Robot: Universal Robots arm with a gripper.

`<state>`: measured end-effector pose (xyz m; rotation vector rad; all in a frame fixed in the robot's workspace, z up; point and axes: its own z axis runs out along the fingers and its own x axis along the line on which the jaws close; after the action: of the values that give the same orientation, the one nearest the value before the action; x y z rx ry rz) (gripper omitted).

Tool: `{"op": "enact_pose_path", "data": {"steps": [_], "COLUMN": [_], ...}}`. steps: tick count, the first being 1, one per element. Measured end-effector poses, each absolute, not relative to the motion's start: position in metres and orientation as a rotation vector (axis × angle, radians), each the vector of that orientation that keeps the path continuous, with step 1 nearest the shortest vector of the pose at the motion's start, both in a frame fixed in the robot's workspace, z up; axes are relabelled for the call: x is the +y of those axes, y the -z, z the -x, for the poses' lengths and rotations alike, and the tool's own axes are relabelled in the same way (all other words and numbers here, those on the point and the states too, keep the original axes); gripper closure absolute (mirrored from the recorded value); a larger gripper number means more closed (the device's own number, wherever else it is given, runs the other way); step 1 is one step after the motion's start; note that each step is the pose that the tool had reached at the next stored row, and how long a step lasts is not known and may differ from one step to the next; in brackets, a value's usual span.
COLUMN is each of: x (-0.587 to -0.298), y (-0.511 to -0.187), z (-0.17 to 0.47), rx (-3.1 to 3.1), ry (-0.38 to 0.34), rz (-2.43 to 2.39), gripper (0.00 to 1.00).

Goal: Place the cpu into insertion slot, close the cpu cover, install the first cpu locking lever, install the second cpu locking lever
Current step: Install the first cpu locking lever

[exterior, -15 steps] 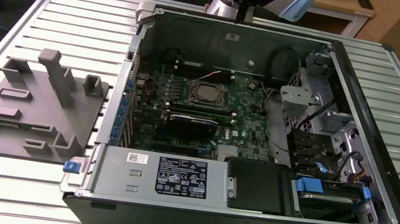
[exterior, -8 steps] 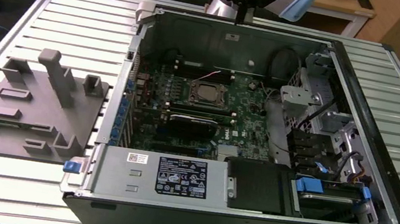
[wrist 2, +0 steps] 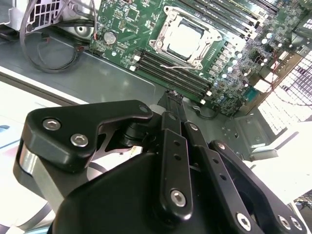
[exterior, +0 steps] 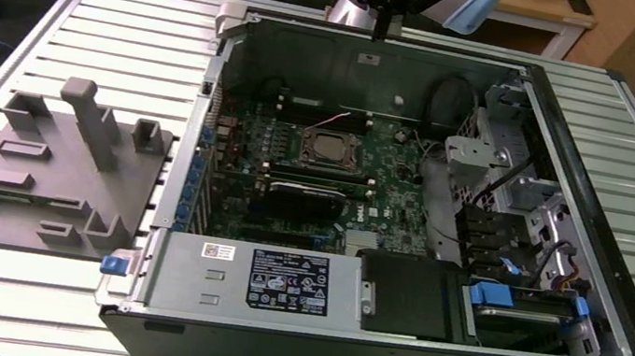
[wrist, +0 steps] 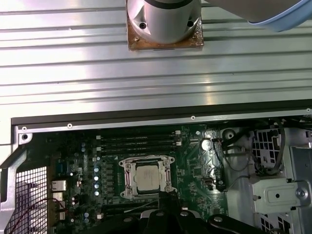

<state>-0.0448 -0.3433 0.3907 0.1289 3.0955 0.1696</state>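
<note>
Cpu (wrist: 147, 176) in insertion slot (wrist: 126, 177), apart from tool (wrist 2: 171, 101)

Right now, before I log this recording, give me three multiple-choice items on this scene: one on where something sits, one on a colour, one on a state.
1. The cpu lies: A on the table; B in the insertion slot; C on the grey fixture.
2. The board is: A green; B red; C white.
3. The cpu cover is: A standing upright; B missing; C lying flat around the cpu.
B: the cpu sits inside the slot's silvery rim.
A: green shows in both wrist views.
C: its frame rings the cpu, level with the board.
</note>
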Motion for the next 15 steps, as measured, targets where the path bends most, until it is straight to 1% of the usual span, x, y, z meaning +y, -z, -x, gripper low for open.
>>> {"op": "enact_pose_path", "data": {"steps": [15], "x": [-0.3433], "y": [-0.3849], "z": [0.0447], "rx": [3.095], "ry": [-0.17], "rz": [-0.129], "gripper": [0.9]}}
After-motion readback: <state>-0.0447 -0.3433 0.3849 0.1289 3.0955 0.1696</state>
